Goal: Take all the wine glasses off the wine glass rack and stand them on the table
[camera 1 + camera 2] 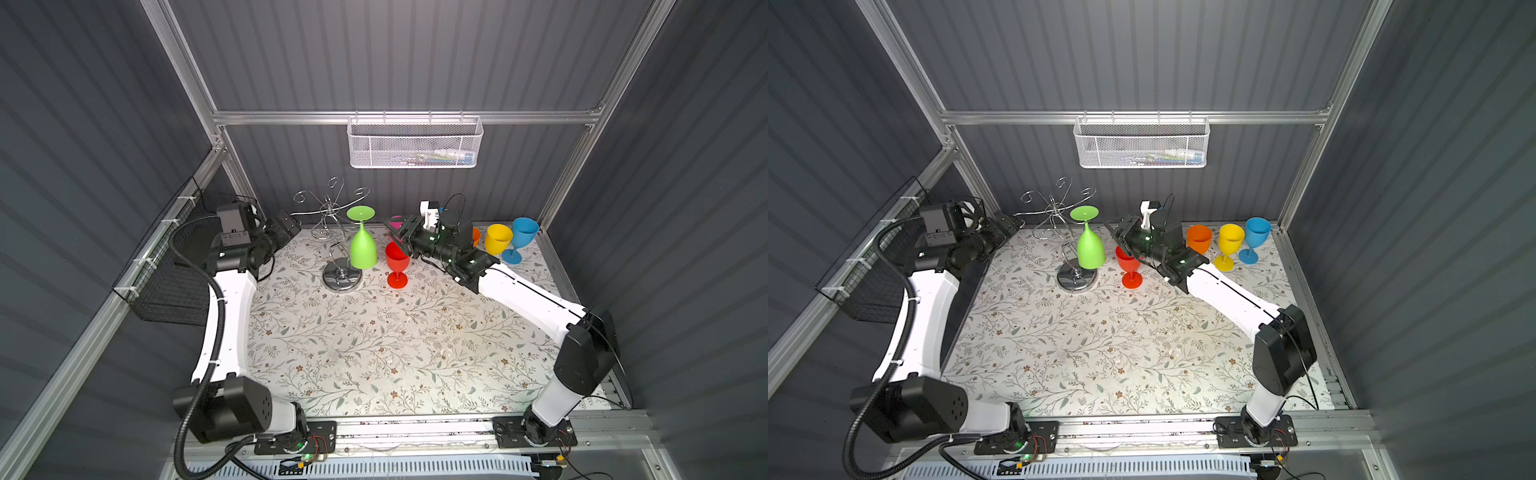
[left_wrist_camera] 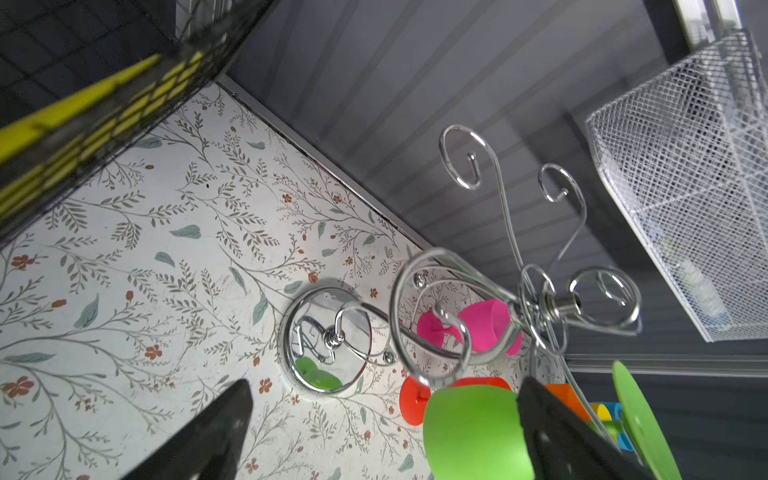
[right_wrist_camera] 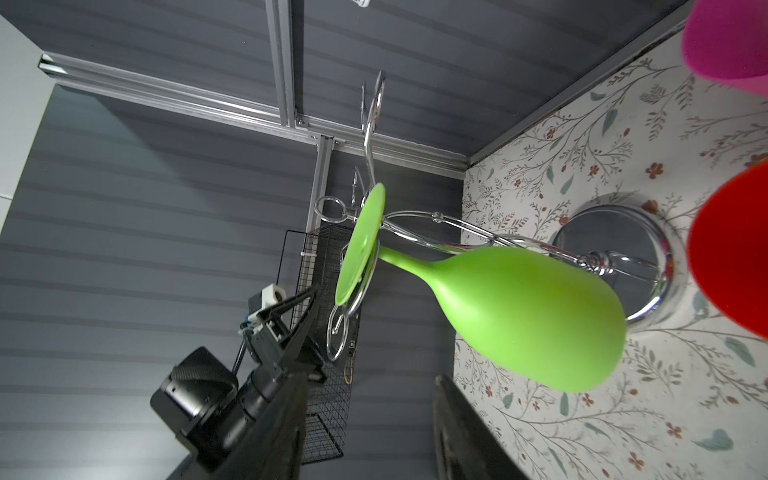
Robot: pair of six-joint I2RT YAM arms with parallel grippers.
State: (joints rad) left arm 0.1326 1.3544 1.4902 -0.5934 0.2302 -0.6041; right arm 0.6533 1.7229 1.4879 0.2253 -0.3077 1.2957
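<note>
The wine glass rack [image 1: 342, 277] is a chrome wire stand with a round mirror base, at the back left of the floral table in both top views. A green wine glass [image 1: 363, 249] hangs upside down by its foot from one curled arm of the rack [image 3: 602, 232]. My left gripper [image 1: 292, 226] is open just left of the rack, with nothing between its fingers. My right gripper [image 1: 395, 233] hovers right of the green glass [image 3: 532, 324], over a red glass. Its jaws stand apart with nothing between them, and the green bowl lies beyond the fingertips [image 3: 440, 380].
A red glass [image 1: 397, 262] stands right of the rack, with a pink glass [image 2: 486, 326] behind it. Orange [image 1: 1199, 239], yellow [image 1: 497, 239] and blue [image 1: 523, 237] glasses line the back right. A white mesh basket [image 1: 415, 143] hangs on the back wall. A black wire basket [image 1: 174, 282] hangs on the left wall.
</note>
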